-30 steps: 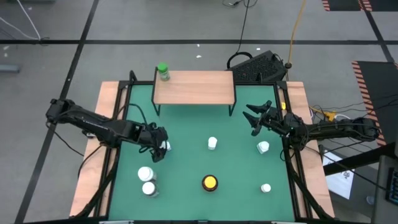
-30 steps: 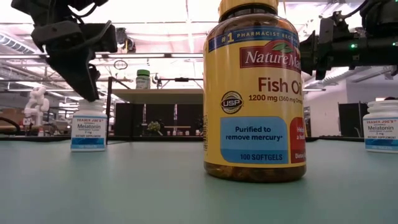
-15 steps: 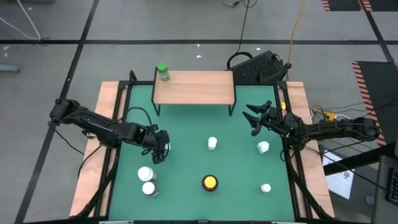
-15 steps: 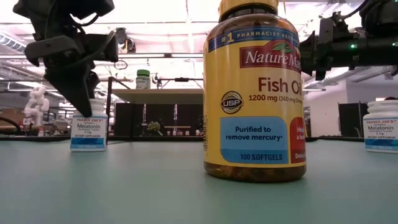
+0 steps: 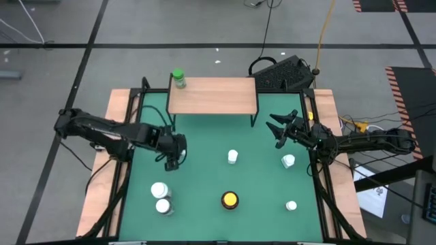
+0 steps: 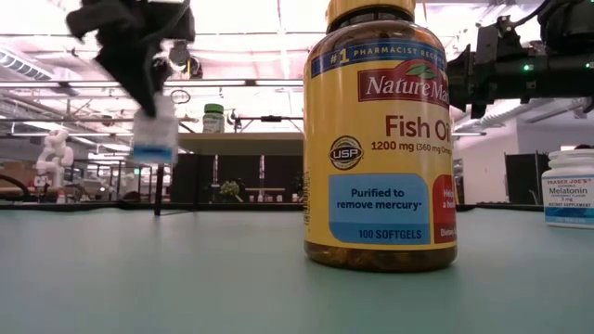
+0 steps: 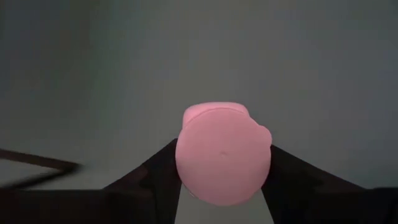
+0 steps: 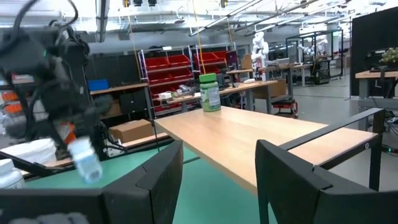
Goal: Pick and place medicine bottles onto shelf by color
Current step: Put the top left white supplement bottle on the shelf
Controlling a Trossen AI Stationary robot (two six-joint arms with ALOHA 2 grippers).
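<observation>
A white melatonin bottle is held clear of the green table by the clamped left gripper (the right gripper is parted, empty, beside the shelf).

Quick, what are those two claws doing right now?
Left claw: closed on a small white bottle, lifted off the table.
Right claw: open, holding nothing.

The amber bottle reads "Nature Ma…", "Fish Oi…", "100 SOFTGELS"; the white bottle reads "Melatonin".
</observation>
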